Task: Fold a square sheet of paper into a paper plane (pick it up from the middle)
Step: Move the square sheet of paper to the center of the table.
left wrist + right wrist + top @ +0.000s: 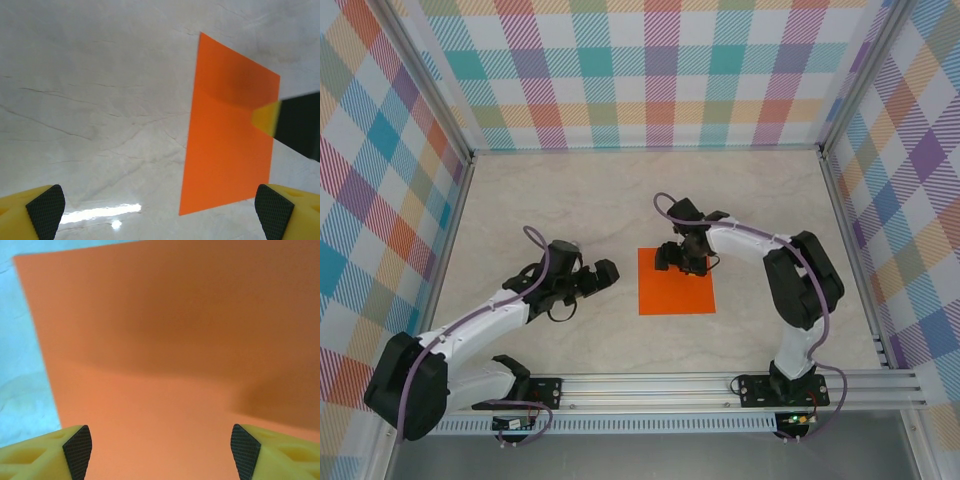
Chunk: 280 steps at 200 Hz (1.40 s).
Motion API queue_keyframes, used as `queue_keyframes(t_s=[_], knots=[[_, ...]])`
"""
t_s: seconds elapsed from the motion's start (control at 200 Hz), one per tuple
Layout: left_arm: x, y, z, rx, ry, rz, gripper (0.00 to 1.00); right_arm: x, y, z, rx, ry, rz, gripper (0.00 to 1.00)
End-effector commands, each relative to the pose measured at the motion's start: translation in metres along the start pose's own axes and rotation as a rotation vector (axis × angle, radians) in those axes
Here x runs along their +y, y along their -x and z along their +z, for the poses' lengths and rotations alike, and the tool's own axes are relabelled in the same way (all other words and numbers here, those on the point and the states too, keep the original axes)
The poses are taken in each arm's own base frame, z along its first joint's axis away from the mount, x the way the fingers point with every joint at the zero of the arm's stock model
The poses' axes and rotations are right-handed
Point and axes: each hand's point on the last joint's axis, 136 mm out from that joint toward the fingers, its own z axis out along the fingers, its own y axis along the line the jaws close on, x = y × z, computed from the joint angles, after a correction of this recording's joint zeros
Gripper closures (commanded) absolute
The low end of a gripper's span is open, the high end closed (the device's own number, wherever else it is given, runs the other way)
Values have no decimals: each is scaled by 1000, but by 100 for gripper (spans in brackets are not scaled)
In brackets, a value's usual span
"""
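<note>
Paper sheet (677, 292) flat on table (570, 200), directly beneath right gripper (161, 447).

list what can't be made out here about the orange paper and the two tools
- top external: the right tool covers part of the far edge of the orange paper, so contact there is hidden
- right wrist: the frame cuts off the paper's right and lower sides; whether the fingertips touch it is unclear
- left wrist: the blurred right tool hides part of the paper's right edge
</note>
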Motion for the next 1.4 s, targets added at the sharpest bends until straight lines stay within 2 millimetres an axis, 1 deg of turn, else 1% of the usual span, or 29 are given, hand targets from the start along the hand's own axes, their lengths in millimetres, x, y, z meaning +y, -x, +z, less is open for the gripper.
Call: queue_keyframes(t_s=[0.0,0.165,0.225,0.325,0.4,0.465,0.56,0.565,0.575,0.595,0.66,0.72,0.76,0.805,0.88,1.03,1.18,1.21,1.325,1.395], knots=[[-32,8,-2,-17,-95,23,0,-17,-10,12,56,-91,60,24],[-34,4,5,1,-87,30,0,-27,-25,24,114,-116,91,24],[-36,2,7,5,-91,34,0,-27,-30,25,115,-93,77,24],[-38,1,10,8,-92,37,0,-22,-28,20,101,-67,26,23],[-40,1,12,14,-88,39,0,-12,-21,9,83,-43,-3,22],[-41,2,14,16,-83,39,0,-2,-13,-7,44,-15,-23,16],[-42,3,16,14,-71,35,0,2,0,-31,-31,-34,-24,11],[-42,3,16,14,-71,35,0,2,0,-32,-37,-37,-24,10],[-43,4,16,13,-71,34,0,1,2,-35,-47,-43,-25,4],[-42,4,17,13,-68,35,0,0,4,-39,-64,-55,-22,0],[-42,4,20,18,-62,33,0,0,7,-50,-115,-78,-52,0],[-42,4,22,22,-58,33,0,6,8,-53,-154,-63,-117,0],[-41,4,25,25,-52,31,0,7,8,-55,-163,-63,-131,0],[-40,3,27,31,-45,28,0,6,6,-54,-145,-72,-126,0],[-41,2,31,39,-49,26,0,-7,2,-50,-88,-162,-77,0],[-42,3,34,43,-43,29,0,-10,-3,-32,-34,-209,-46,0],[-42,4,34,45,-29,39,0,-18,-3,-23,-2,-281,-3,0],[-42,4,33,42,-29,39,0,-17,-3,-20,11,-281,-3,0],[-41,5,33,37,-23,38,0,-13,-6,-8,48,-272,3,5],[-40,5,33,36,-17,37,0,-10,-7,-4,60,-262,4,6]])
